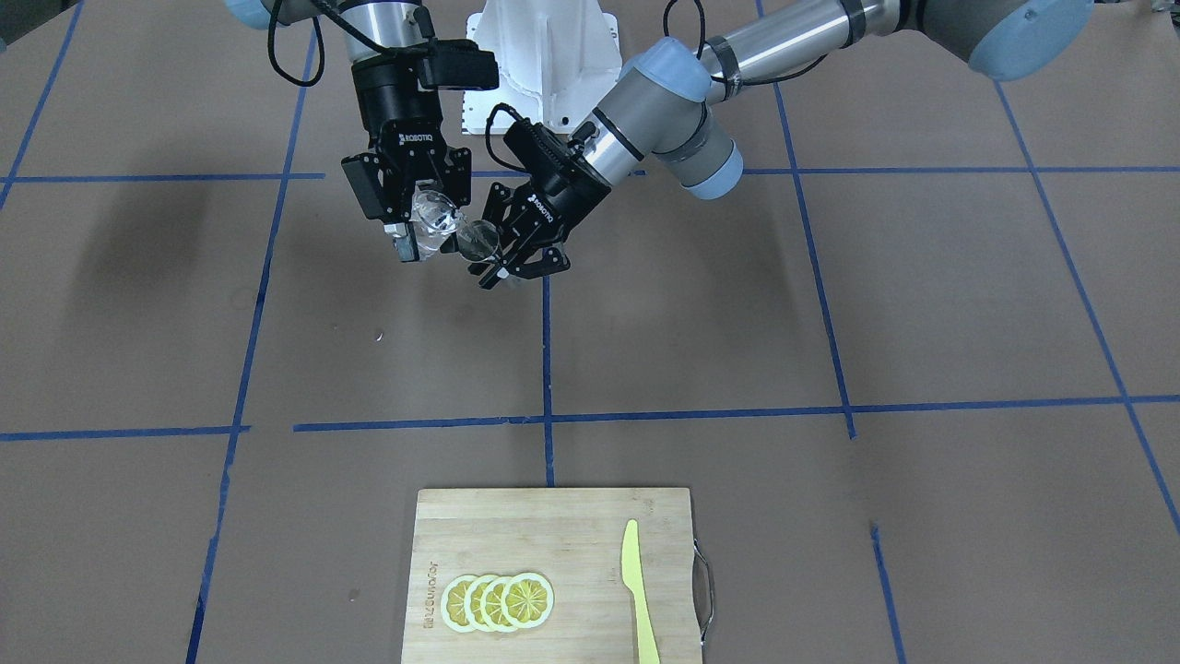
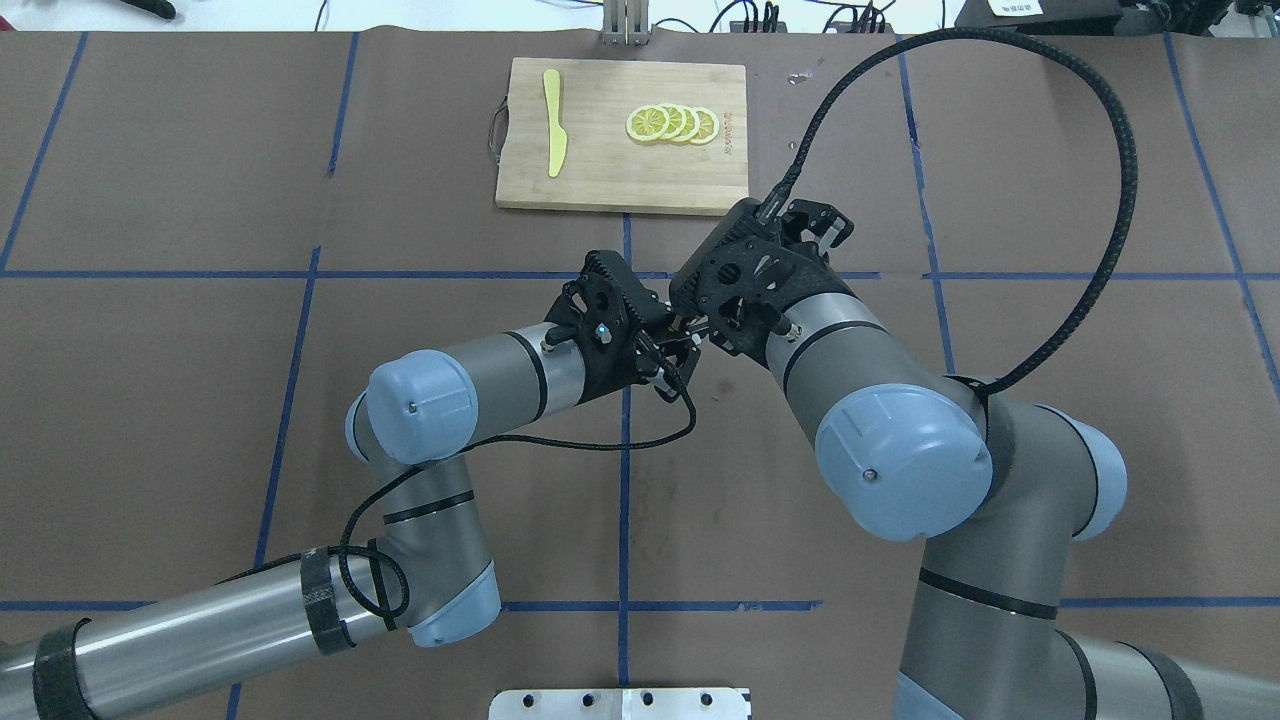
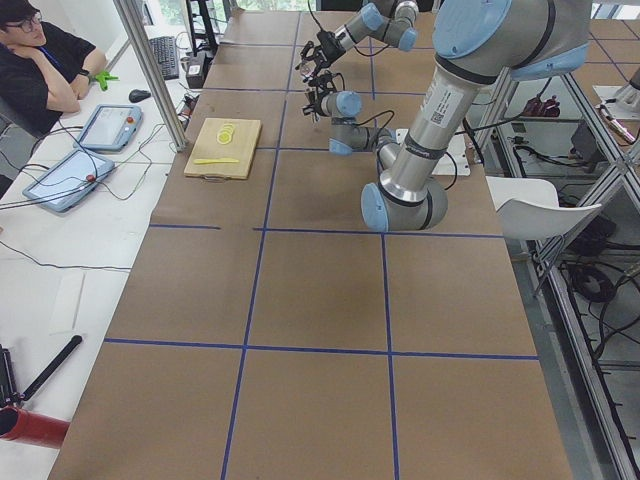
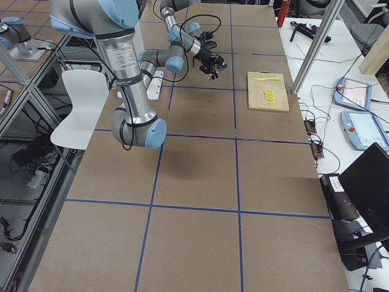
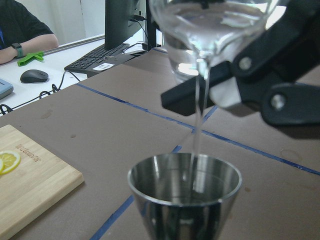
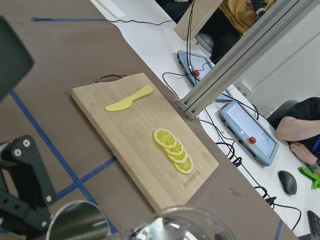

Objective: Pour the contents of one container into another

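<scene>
Readable print — one brand name only
ROBOTIQ stands in white on the right gripper (image 1: 426,232) body; the left gripper (image 1: 513,265) bears a like mark — tilted, not surely readable. The cutting board (image 1: 553,535) edge logo is illegible.

Cutting board (image 1: 553,530) along operators' edge

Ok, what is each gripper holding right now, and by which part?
Right gripper: clear glass, gripped across its body, tilted and pouring. Left gripper: steel cup, gripped somewhere below the rim; the exact contact is hidden.
</scene>
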